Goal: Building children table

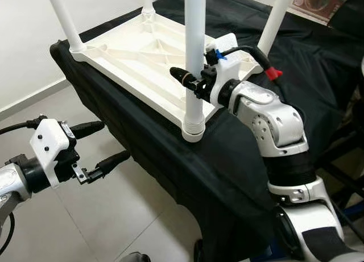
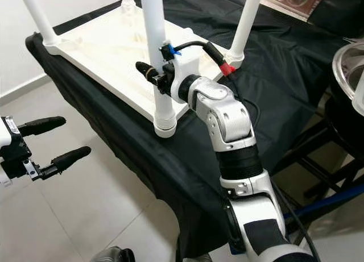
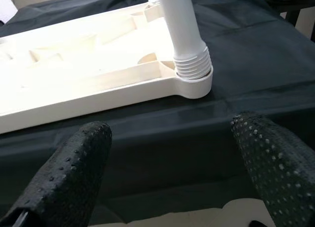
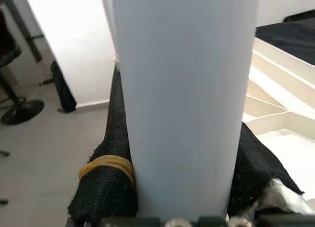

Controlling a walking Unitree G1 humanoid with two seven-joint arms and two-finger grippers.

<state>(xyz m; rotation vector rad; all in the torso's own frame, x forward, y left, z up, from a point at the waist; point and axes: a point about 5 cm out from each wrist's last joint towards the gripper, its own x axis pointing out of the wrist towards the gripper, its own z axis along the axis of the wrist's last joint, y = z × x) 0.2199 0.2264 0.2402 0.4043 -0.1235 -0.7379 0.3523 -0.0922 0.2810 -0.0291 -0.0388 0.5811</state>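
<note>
We clamp right gripper (image 1: 192,80) on near leg (image 1: 194,57) to screw it (4 seated) | left gripper (image 1: 102,145) apart, idle beside tabletop (image 1: 131,52)

Head stereo downward; wrist close-ups.

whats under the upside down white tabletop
A black cloth lies directly under the white tabletop, draping over the edge toward the floor. Whatever supports the cloth is covered. The right gripper clamps the near leg.
</note>
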